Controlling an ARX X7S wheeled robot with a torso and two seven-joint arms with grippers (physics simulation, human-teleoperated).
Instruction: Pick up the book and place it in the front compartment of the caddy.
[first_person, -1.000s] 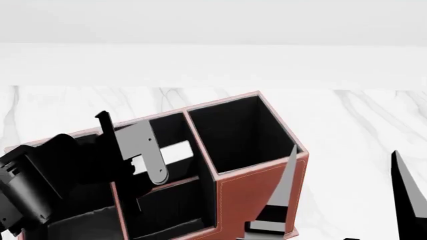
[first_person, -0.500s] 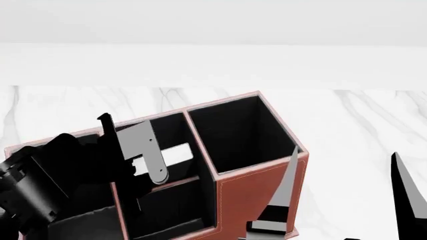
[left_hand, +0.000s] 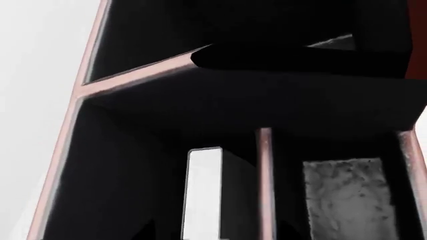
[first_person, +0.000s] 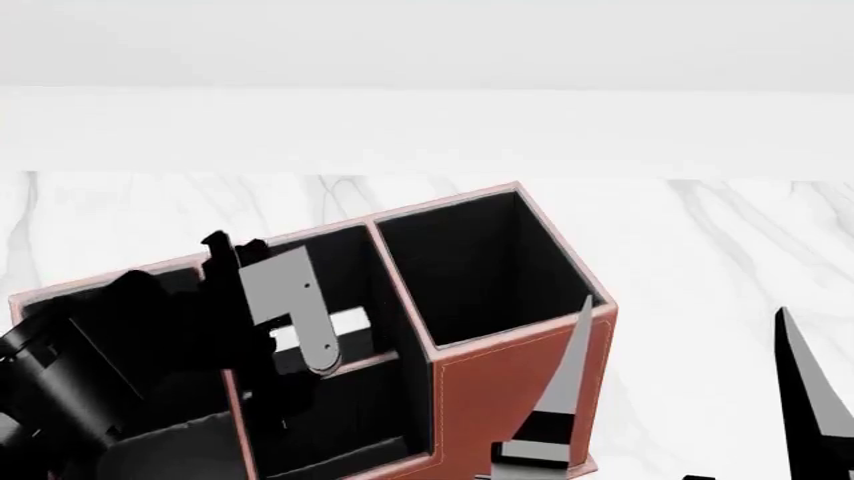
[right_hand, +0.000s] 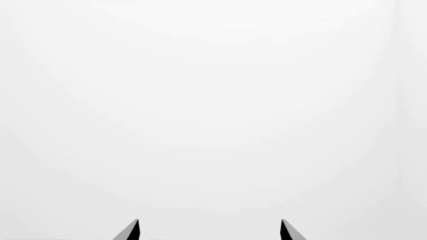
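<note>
The reddish-brown caddy (first_person: 514, 385) stands on the white marble table. My left gripper (first_person: 302, 372) reaches down into its narrow middle cell, left of the large back-right cell. It is open around the black book, whose white page edge (first_person: 351, 322) shows beside the grey finger (first_person: 291, 295). In the left wrist view the white page edge (left_hand: 203, 195) stands upright inside the black lining, between the caddy's pale rims (left_hand: 133, 77); the fingertips show apart at the bottom edge. My right gripper (first_person: 685, 304) is open and empty, right of the caddy; its wrist view (right_hand: 209, 222) faces blank white.
The marble table (first_person: 721, 240) stretches behind and right of the caddy, ending at a white wall. A low divider (first_person: 363, 362) separates the middle cell from the front cell. My right gripper's left finger (first_person: 567, 385) hangs close to the caddy's front right corner.
My left gripper has sunk lower into the caddy's middle cell, and the book's white edge has gone down with it. The right gripper has hardly moved.
</note>
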